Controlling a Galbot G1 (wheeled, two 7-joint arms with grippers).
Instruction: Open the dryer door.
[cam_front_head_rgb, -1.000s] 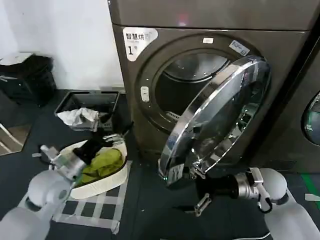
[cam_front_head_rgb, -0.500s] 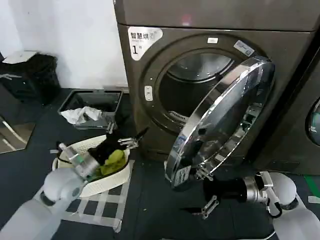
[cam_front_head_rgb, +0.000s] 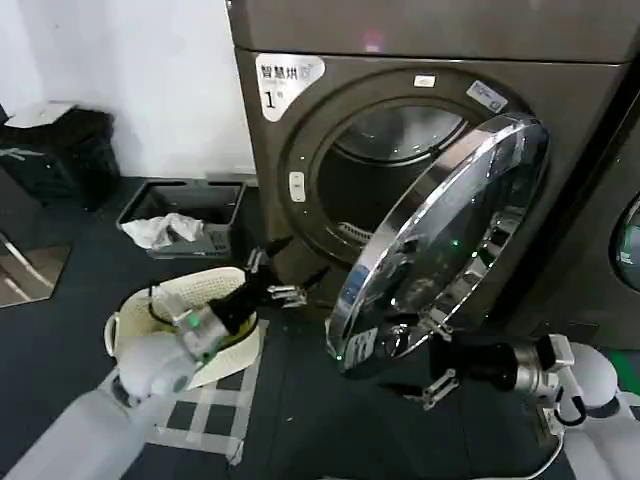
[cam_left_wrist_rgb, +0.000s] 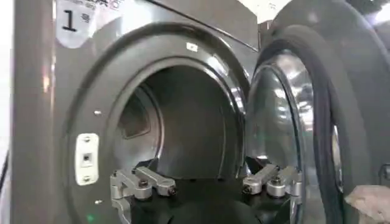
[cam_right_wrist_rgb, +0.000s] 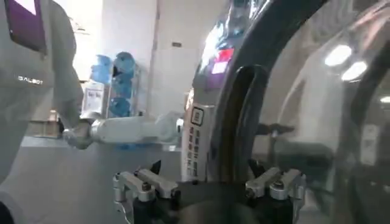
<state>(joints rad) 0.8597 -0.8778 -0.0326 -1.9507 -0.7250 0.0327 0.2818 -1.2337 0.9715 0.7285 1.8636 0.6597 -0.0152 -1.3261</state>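
Dryer door (cam_front_head_rgb: 440, 240): swung wide open, hinged right, as before. Right gripper (cam_front_head_rgb: 425, 360): fingers apart at the door's lower rim, touching unclear. Left gripper (cam_front_head_rgb: 280, 280): fingers apart, now raised from the white basket (cam_front_head_rgb: 125, 320) toward the drum opening (cam_front_head_rgb: 385, 165)

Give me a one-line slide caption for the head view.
Dryer door swung partly open, right gripper open at its lower rim, left gripper open near the drum opening.
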